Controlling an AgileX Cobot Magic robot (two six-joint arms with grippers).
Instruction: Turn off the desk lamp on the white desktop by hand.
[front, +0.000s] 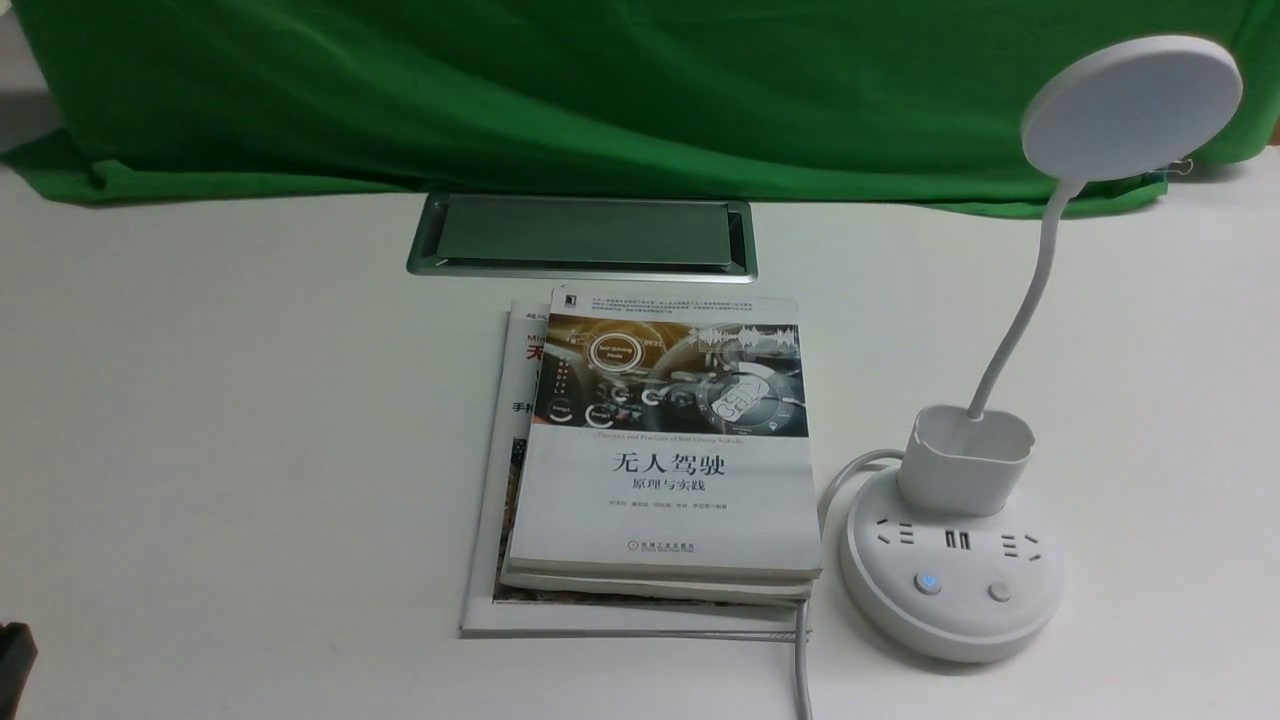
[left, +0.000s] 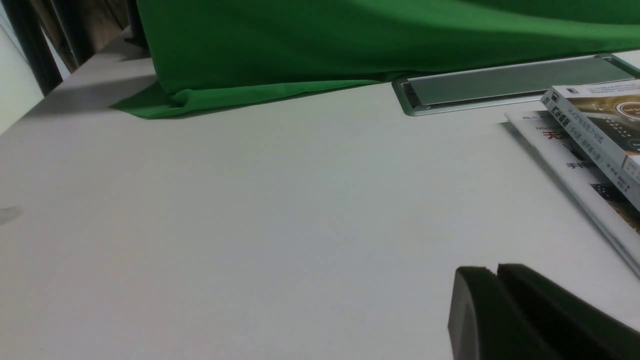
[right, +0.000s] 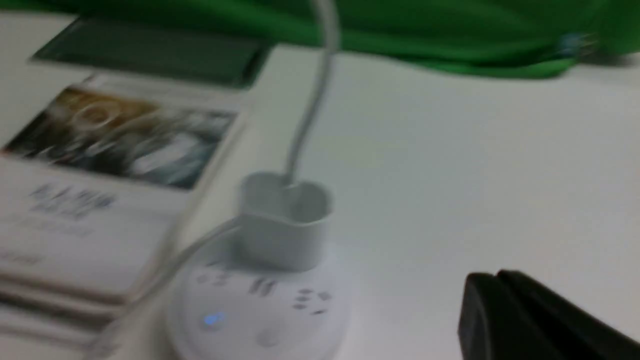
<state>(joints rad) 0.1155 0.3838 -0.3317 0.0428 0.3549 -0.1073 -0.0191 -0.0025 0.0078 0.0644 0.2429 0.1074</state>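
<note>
White lamp (front: 956, 570), four o'clock; both grippers' (left: 497, 270) (right: 495, 275) fingers together, empty; off-centre press could miss button (front: 928, 583).

The front view looks forward and steeply down from above the surface (front: 250, 400), taking in the books (front: 670, 500) and lamp (front: 950, 590). The 2 wrist views look forward from lower down, the right close to the lamp; all 3 share the books and green cloth (front: 600, 90).
</note>
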